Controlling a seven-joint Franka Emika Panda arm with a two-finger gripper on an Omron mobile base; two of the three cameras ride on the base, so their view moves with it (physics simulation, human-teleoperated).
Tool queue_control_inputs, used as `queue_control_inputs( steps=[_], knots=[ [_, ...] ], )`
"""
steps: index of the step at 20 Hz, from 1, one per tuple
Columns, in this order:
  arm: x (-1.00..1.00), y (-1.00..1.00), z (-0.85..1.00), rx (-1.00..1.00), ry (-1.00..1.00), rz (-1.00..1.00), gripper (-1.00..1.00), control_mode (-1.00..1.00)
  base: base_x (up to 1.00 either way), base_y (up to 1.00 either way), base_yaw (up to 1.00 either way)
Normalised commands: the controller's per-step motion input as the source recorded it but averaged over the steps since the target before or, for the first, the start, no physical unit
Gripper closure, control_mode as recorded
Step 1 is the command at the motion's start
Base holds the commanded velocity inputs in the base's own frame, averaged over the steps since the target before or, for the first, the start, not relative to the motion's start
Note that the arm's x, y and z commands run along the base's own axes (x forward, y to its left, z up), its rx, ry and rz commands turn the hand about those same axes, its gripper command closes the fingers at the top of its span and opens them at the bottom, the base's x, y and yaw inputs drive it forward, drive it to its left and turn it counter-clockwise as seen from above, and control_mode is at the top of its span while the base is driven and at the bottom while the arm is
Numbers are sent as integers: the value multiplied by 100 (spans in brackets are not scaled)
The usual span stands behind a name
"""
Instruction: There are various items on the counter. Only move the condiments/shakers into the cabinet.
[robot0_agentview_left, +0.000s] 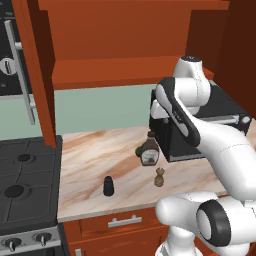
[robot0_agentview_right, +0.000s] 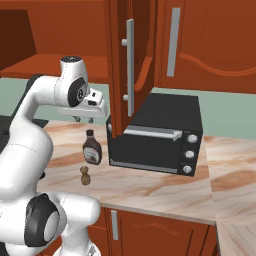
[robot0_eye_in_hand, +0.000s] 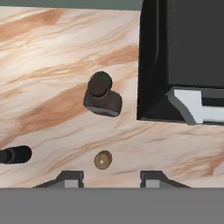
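The dark brown bottle (robot0_agentview_left: 149, 151) (robot0_agentview_right: 91, 148) (robot0_eye_in_hand: 103, 101) stands on the marble counter (robot0_agentview_left: 90, 160) just left of a black oven. A small dark green ball (robot0_agentview_left: 138, 151) peeks out at the bottle's left side. Nearer the front edge stand the tan wooden shaker (robot0_agentview_left: 159, 177) (robot0_agentview_right: 85, 175) (robot0_eye_in_hand: 103, 160) and, further left, the black shaker (robot0_agentview_left: 108, 186) (robot0_eye_in_hand: 15, 155). My gripper (robot0_agentview_right: 82, 119) (robot0_eye_in_hand: 111, 178) hangs open high above the counter, pointing down, with the tan shaker just ahead of its fingertips and nothing between them. The red-brown cabinet's shelf (robot0_agentview_left: 115, 70) (robot0_agentview_right: 50, 65) is bare.
A black toaster oven (robot0_agentview_left: 200, 127) (robot0_agentview_right: 160, 132) (robot0_eye_in_hand: 183, 57) sits on the counter right of the bottle. The cabinet's open doors (robot0_agentview_left: 37, 75) (robot0_agentview_right: 125, 65) hang on either side. The black stove (robot0_agentview_left: 25, 180) lies to the left, with drawer fronts (robot0_agentview_left: 125, 220) below the counter edge.
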Motion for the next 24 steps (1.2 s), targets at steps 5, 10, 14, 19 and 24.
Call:
queue_control_inputs(
  steps=[5, 10, 14, 19, 24],
  knots=[
    [-34, 5, -4, -1, -4, 2, -100, -100, 0, 0, 0],
    [-75, 53, -8, -6, -25, 1, -100, -100, 0, 0, 0],
    [-48, 88, -16, -9, -7, 0, -100, -100, 0, 0, 0],
    [-35, 100, -24, -14, -2, -1, -100, -100, 0, 0, 0],
    [-5, 86, -27, -11, 2, -6, -100, -100, 0, 0, 0]
  ],
)
